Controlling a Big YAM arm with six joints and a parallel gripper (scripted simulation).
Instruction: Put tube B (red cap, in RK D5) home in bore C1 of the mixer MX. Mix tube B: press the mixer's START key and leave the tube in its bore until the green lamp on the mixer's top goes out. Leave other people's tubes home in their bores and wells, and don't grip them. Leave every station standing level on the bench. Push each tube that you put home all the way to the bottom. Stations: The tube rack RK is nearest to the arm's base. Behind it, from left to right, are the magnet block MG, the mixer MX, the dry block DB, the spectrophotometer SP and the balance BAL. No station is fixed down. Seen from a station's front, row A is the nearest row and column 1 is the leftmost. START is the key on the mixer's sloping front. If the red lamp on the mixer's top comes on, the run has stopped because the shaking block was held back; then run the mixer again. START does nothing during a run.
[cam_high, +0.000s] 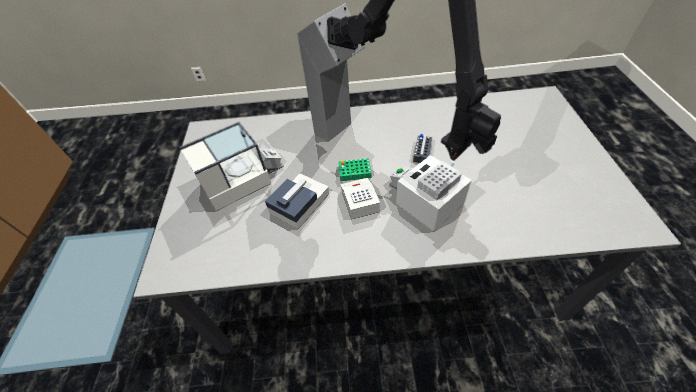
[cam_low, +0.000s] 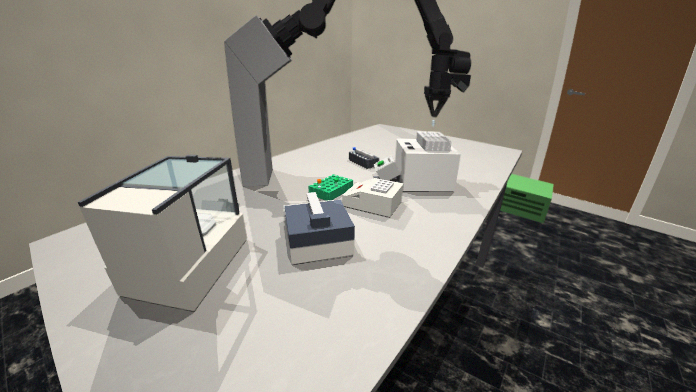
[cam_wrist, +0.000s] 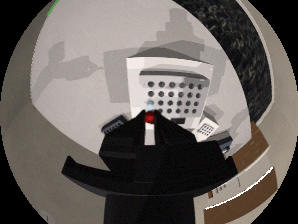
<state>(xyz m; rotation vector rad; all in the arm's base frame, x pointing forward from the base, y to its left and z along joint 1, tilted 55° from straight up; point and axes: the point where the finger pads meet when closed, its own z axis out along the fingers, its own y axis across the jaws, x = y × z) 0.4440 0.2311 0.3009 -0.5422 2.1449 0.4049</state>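
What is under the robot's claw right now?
The claw holds a small tube with a red cap, hanging above the grey block of holes on the white box. The wrist camera can't see which hole; the claw hides the nearest ones.

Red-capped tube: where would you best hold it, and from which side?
By its cap end, from straight above, as the gripper holds tube B now. The tube is slim and hangs upright, and its lower end must be free to slide down into a bore of the mixer's block. Jaws coming from the side would likely bump the block.
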